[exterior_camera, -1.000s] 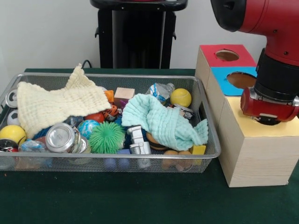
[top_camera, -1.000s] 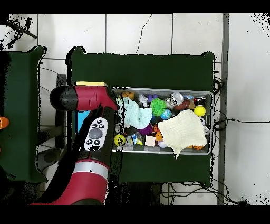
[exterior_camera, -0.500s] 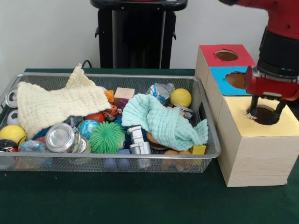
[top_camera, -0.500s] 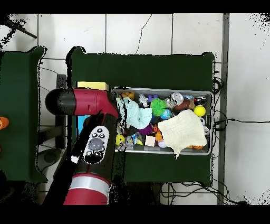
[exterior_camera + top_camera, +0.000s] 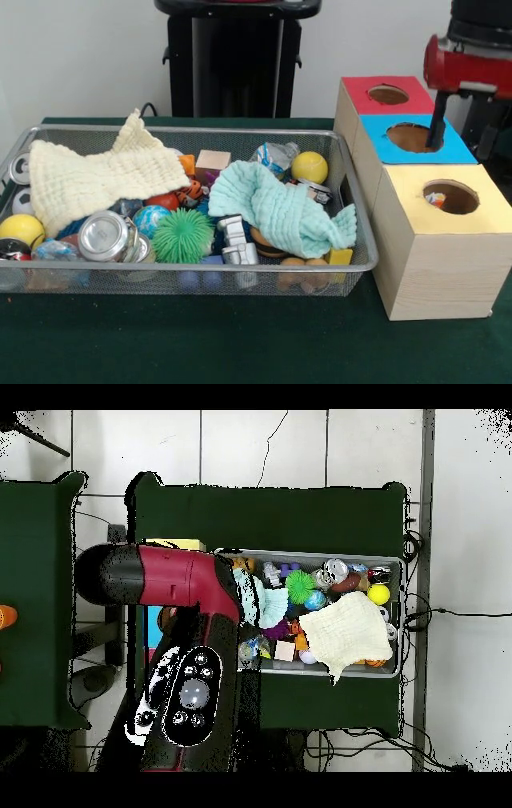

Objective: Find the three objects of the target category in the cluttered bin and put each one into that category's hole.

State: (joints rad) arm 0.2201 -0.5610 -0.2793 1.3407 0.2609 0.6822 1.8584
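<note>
Yellow hole (image 5: 450,197) lies below the raised end effector (image 5: 460,128), its fingers apart and empty.

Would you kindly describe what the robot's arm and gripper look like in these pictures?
The arm is glossy red with black rounded joint caps; from overhead, one black link carries a panel of round grey buttons. In the front view the wrist is red beneath a black section, and thin, straight black fingers hang from it.
</note>
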